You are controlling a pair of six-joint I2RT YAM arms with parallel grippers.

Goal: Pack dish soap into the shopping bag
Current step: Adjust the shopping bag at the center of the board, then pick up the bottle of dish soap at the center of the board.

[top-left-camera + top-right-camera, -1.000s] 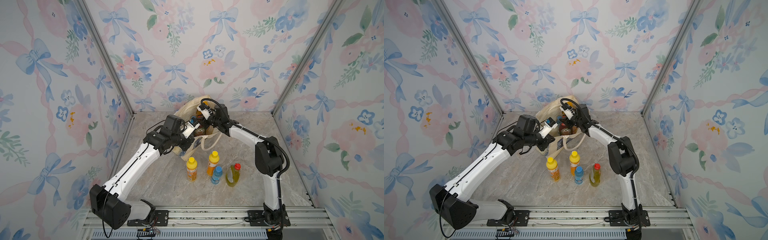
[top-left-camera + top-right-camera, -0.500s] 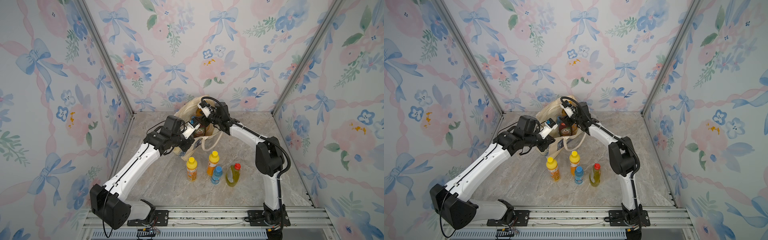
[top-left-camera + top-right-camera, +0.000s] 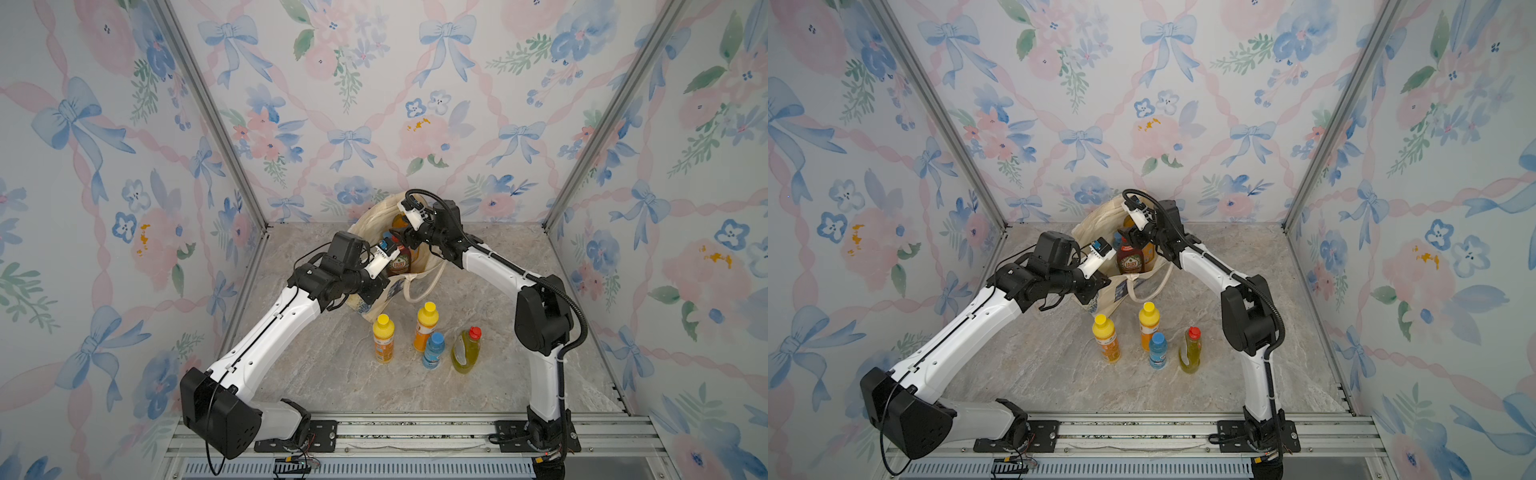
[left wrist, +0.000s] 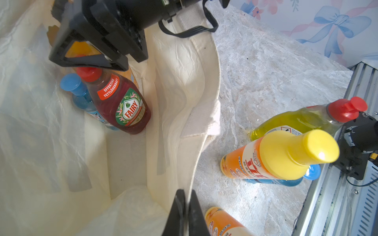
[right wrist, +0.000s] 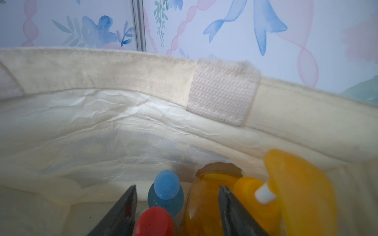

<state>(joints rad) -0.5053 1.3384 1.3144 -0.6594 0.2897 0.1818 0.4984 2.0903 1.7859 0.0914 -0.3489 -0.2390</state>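
Right pincer (image 5: 177, 186) hangs open over the dark-red bottle (image 4: 120, 106) labelled "FAIRY" and "EFFEKTIVE FETTLÖSEKRAFT", seemingly clear of its cap; left pincer (image 4: 187, 196) clamps the shopping bag (image 4: 184, 81) by its rim.

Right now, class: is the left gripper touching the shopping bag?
Touching. The left wrist view shows the left gripper shut on the rim of the shopping bag, cloth pinched between its jaws.

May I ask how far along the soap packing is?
Done: red bottle, small blue bottle and orange pump bottle are in the bag. In hand: left gripper pinches the bag's rim; right gripper hangs open over them. Left: four bottles on the table.
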